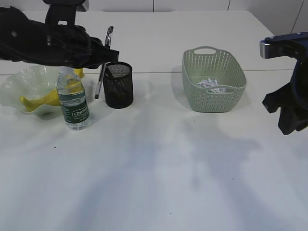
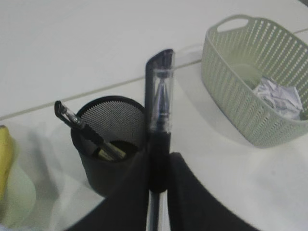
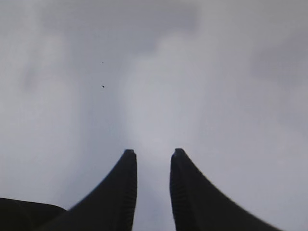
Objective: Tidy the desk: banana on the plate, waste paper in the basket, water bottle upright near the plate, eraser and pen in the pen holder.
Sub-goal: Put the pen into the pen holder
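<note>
The left gripper [image 2: 158, 178] is seen pinching a pen [image 2: 159, 120] between its fingers, the pen being held near-upright with its capped end uppermost. In the exterior view the pen [image 1: 104, 62] is positioned at the left edge of the black mesh pen holder [image 1: 118, 84], with its lower end hanging outside the holder's left wall rather than inside it. In the left wrist view a second pen [image 2: 86, 134] is seen leaning inside the pen holder [image 2: 108, 144], its clip end projecting over the left rim; a pale object is visible at the bottom of the holder, but its identity cannot be determined. The water bottle [image 1: 73, 98] is stood upright just beside the translucent plate [image 1: 24, 86], on which the banana [image 1: 41, 100] is laid. The waste paper [image 1: 210, 84] is contained in the pale green basket [image 1: 214, 79], which is placed well to the right of the pen holder on the white table [image 1: 154, 168]. The right gripper [image 3: 153, 192] is held over bare table surface with its fingers slightly parted and nothing between them; in the exterior view the right arm is located at the right edge, apart from the basket.
</note>
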Robot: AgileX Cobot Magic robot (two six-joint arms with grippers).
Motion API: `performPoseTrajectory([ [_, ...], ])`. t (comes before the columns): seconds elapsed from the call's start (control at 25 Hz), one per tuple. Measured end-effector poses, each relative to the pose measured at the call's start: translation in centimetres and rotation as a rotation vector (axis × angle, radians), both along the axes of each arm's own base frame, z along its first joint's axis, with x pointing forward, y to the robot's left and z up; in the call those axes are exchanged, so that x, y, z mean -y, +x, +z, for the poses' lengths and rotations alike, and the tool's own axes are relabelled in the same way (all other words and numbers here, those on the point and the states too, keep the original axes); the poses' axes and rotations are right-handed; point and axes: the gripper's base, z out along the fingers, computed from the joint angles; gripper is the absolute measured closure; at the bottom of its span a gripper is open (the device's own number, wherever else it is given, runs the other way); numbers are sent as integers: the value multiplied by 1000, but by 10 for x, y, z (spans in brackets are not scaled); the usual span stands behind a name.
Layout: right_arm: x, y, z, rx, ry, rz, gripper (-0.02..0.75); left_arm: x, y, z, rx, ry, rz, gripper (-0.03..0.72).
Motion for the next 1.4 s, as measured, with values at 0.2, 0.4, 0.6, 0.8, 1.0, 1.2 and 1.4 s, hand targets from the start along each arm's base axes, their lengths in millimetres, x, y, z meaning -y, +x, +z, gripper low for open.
performPoseTrajectory([
  [0.2, -1, 0, 0, -2, 6, -2, 555, 2, 14, -7, 117, -38, 37, 642],
  [0.4, -1, 0, 0, -5, 12, -3, 555, 5, 25, -17, 214, -88, 79, 642],
  [0.6, -1, 0, 0, -5, 12, -3, 555, 27, 36, -20, 269, -108, 46, 642],
  [0.8, -1, 0, 0, -5, 12, -3, 555, 41, 53, -23, 295, -131, 43, 643],
  [1.0, -1, 0, 0, -5, 12, -3, 555, 46, 64, -30, 329, -144, 54, 643],
  [1.2, -1, 0, 0, -5, 12, -3, 555, 48, 71, -42, 344, -138, 69, 643],
  [1.4, -1, 0, 0, -5, 14, -4, 555, 45, 74, -41, 383, -115, 101, 643],
])
